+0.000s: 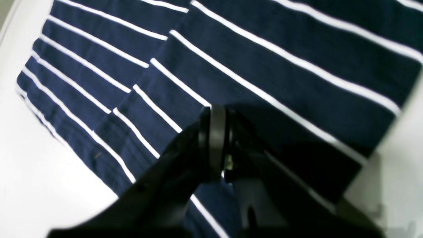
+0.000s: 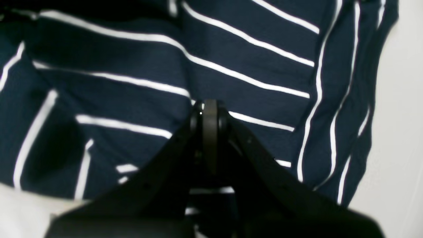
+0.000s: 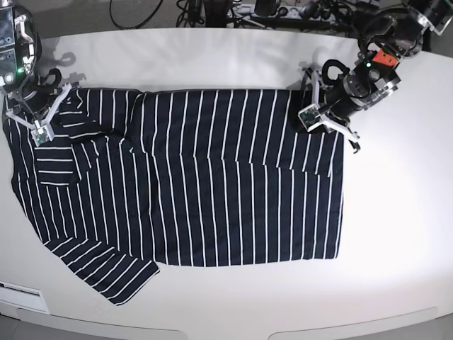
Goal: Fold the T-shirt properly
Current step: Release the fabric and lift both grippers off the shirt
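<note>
The T-shirt [image 3: 226, 191], dark navy with thin white stripes, lies spread across the white table [image 3: 396, 212], collar end to the left and hem to the right. A layer along its far edge looks folded over. My left gripper [image 3: 318, 120] sits at the shirt's far right corner; in the left wrist view its fingers [image 1: 216, 114] are shut on the striped cloth [image 1: 281, 66]. Over the rumpled far left sleeve area is my right gripper [image 3: 35, 124], which in the right wrist view [image 2: 209, 107] is shut on wrinkled cloth [image 2: 248, 59]. Both hold the shirt's far edge up off the table.
Bare white table [image 1: 33, 165] borders the shirt on all sides, widest at the right. Cables [image 3: 212, 10] lie beyond the table's far edge. A small label [image 3: 21, 290] sits near the front left corner.
</note>
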Robot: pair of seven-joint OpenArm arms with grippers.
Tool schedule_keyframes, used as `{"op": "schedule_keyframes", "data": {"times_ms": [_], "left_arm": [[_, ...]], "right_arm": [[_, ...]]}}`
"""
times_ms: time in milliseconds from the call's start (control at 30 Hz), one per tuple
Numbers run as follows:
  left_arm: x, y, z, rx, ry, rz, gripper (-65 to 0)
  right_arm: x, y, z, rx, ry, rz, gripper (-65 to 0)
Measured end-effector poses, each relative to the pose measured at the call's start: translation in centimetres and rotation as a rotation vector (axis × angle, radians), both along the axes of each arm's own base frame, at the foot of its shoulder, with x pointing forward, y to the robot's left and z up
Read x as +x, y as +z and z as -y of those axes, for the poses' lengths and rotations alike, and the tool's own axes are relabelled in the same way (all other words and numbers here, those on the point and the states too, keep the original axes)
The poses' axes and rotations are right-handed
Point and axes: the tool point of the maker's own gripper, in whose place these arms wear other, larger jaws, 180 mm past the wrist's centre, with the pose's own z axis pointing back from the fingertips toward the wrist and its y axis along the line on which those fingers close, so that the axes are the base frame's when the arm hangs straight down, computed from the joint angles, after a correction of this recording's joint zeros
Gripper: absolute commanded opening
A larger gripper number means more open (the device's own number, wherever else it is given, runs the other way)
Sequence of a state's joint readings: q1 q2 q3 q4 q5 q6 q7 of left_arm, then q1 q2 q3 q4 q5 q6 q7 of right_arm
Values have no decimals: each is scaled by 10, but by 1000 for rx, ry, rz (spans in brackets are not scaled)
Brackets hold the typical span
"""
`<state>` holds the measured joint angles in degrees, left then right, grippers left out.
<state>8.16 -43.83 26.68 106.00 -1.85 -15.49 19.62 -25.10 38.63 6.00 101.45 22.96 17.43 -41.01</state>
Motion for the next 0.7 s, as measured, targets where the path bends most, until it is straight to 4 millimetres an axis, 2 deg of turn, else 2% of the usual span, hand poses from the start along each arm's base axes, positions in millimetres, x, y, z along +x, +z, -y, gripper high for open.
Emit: {"op": "schedule_keyframes", "data": {"times_ms": [167, 267, 400, 533, 700], "left_arm": [[-17, -2, -18, 57, -32, -30, -650], [-19, -2, -29, 81, -37, -43, -650], [-33, -1, -35, 103, -38, -90, -650], [-54, 3, -26, 102, -60, -143, -650], [-74, 9, -15, 98, -101, -175, -650]], "right_arm": [[-27, -2, -2, -22, 33, -39, -650], [-36, -1, 10, -45, 16, -48, -650], [-49, 2, 25, -51, -25, -64, -650], [-69, 1, 30, -10, -51, -105, -650], [-77, -1, 31, -3, -62, -119, -650]]}}
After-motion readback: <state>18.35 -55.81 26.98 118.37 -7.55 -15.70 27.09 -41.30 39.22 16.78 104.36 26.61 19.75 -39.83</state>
